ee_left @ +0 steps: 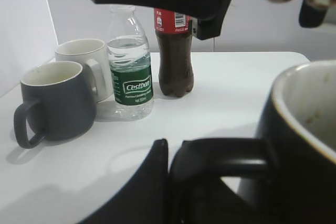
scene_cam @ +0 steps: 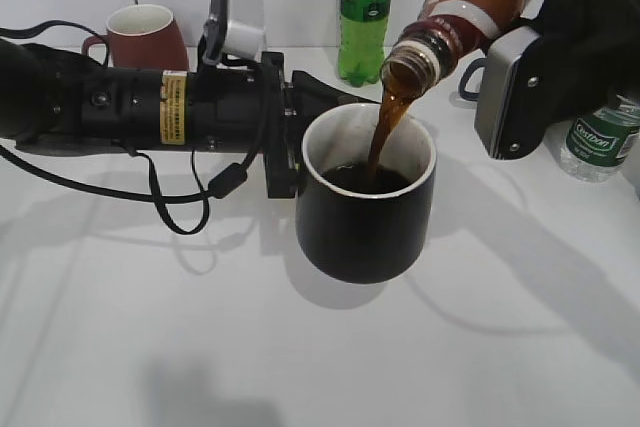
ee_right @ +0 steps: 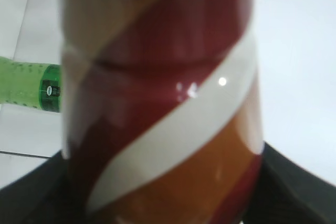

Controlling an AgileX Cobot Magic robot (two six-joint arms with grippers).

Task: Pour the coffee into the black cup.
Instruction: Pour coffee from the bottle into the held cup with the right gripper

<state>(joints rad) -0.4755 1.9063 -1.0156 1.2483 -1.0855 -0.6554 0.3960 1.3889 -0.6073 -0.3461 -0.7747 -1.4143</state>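
Counter [scene_cam: 300,367] open in front of black cup [scene_cam: 365,217]; left arm [scene_cam: 150,107] blocks cup's left, tilted coffee bottle [scene_cam: 470,7] above; green bottle [scene_cam: 366,7], maroon mug [scene_cam: 140,37] behind.

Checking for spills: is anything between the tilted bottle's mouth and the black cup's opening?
Nothing visible is. The coffee falls in an unbroken stream from the bottle mouth into the black cup, landing inside its rim. The left gripper holds the cup by its handle from the side, clear of the opening.
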